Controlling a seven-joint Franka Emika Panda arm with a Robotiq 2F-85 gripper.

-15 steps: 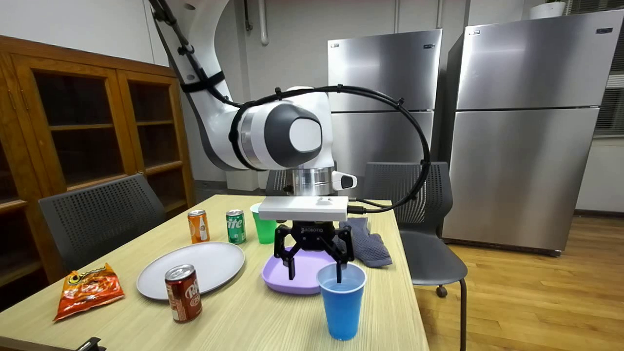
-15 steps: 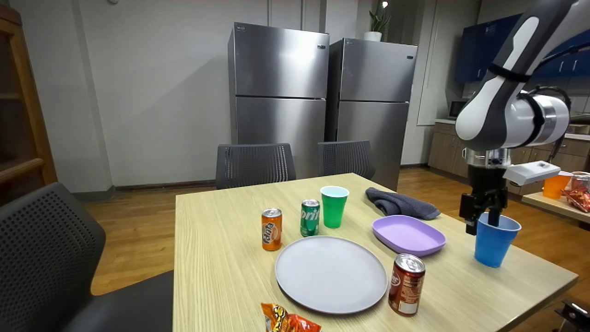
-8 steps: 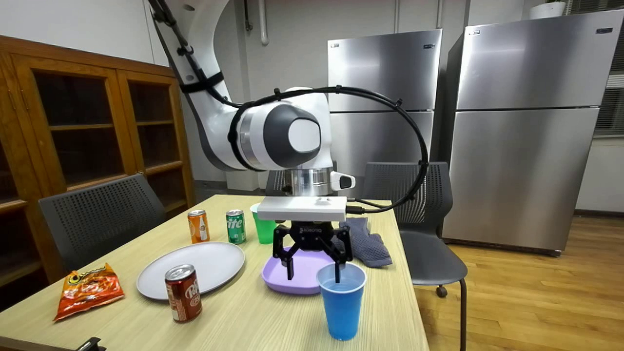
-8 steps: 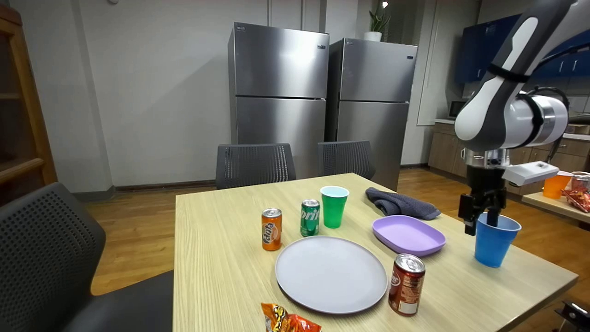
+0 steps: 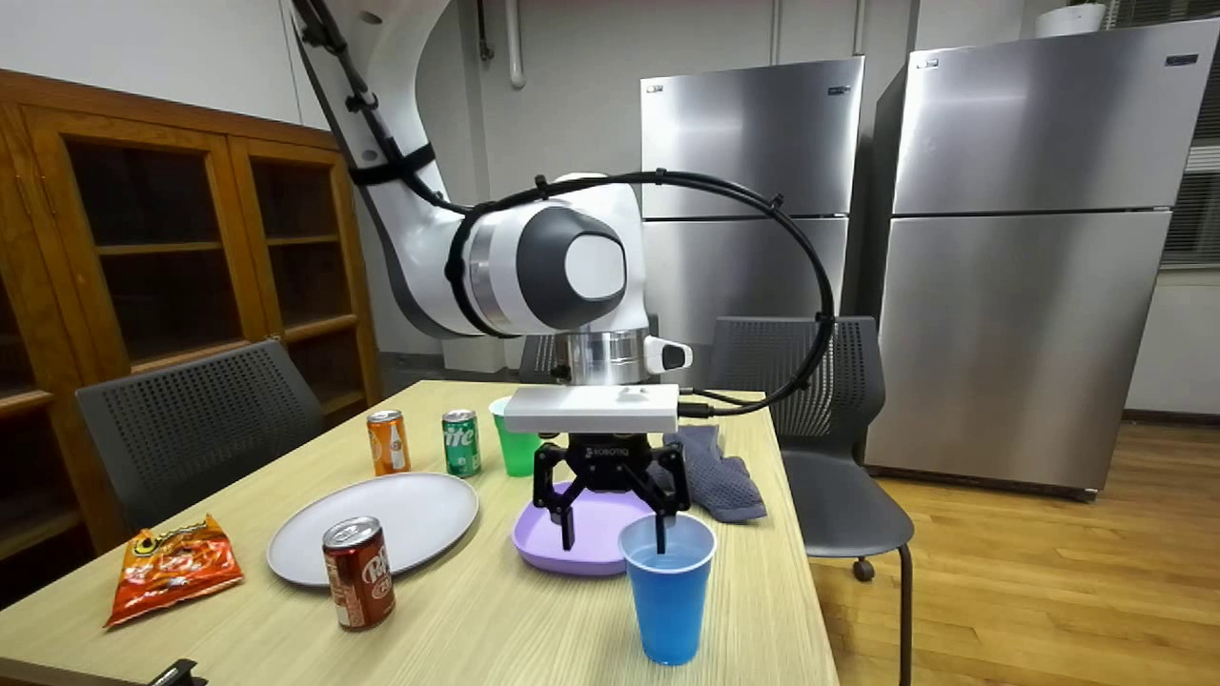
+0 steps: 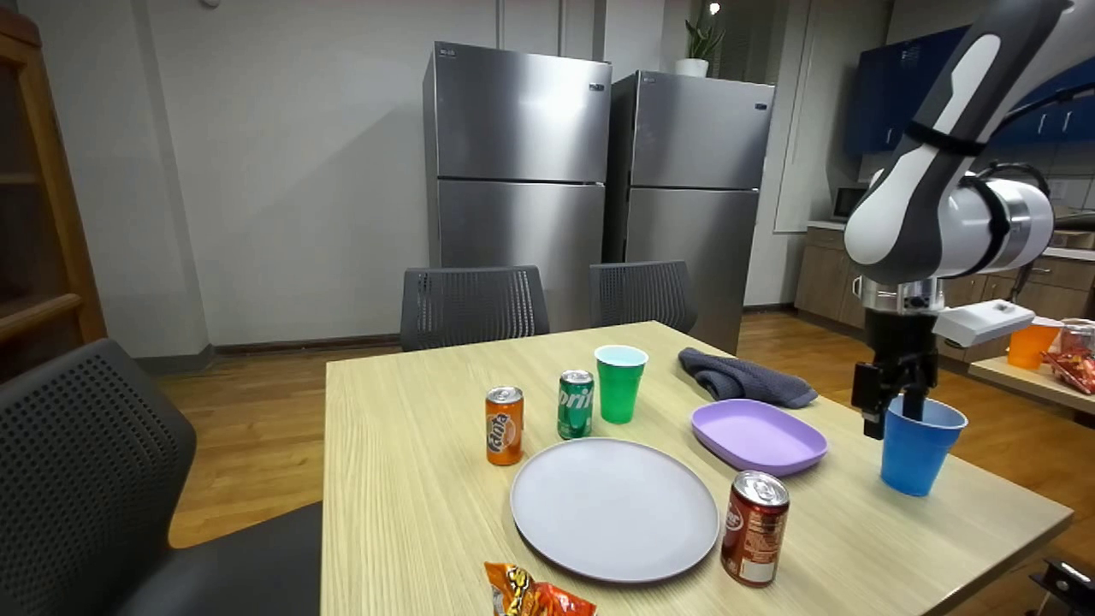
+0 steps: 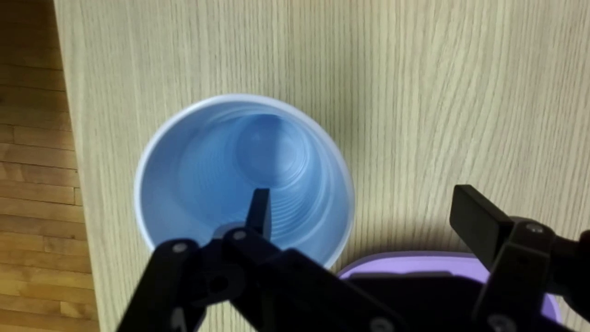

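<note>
A blue cup (image 5: 670, 615) stands upright near the table edge, its mouth facing up and nothing seen inside it in the wrist view. My gripper (image 5: 615, 546) is open right at the cup, with its jaws wide apart and pointing down. One of the black fingers (image 7: 260, 212) is in or just over the cup's mouth, while the opposite one hangs outside, above the table. The cup's wall therefore lies between the jaws, with a gap on each side. A purple tray (image 6: 759, 435) sits beside the cup, partly covered by the gripper in the wrist view.
A grey plate (image 6: 614, 511) lies near a Dr Pepper can (image 6: 756, 528). Farther off are a Fanta can (image 6: 505, 425), a Sprite can (image 6: 575, 405), a green cup (image 6: 620, 385) and a dark towel (image 6: 747, 377). An orange chip bag (image 5: 174, 572) rests at the table's side.
The arm has shifted only very slightly over the last second. The gripper has stayed open at the cup, and the things on the table have not moved.
</note>
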